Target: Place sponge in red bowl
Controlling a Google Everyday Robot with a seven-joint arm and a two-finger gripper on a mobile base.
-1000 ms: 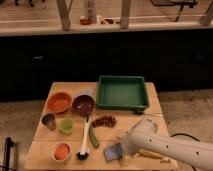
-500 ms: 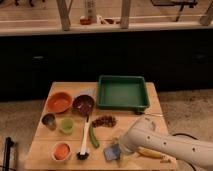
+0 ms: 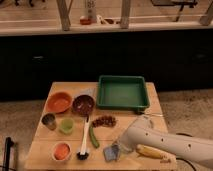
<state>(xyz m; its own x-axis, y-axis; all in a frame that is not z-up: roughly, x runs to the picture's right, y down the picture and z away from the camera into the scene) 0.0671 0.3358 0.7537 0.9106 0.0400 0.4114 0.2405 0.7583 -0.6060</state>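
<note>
The sponge (image 3: 110, 153), a small flat blue-grey pad, lies on the wooden table (image 3: 150, 107) near its front edge. My gripper (image 3: 118, 148), at the end of the white arm (image 3: 165, 144) that reaches in from the right, is right at the sponge's right side and touches or nearly touches it. The red bowl (image 3: 59, 102) stands at the table's left, well away from the sponge and the gripper, and looks empty.
A dark brown bowl (image 3: 83, 104) stands beside the red bowl. A green tray (image 3: 122, 92) is at the back. A metal cup (image 3: 48, 120), green cup (image 3: 66, 125), small orange bowl (image 3: 61, 151), white-handled brush (image 3: 84, 142), green vegetable (image 3: 94, 137), brown snack (image 3: 104, 121) and yellow item (image 3: 149, 151) lie around.
The arm has edged a little to the left, bringing the gripper closer onto the sponge. The sponge and the bowls have not moved.
</note>
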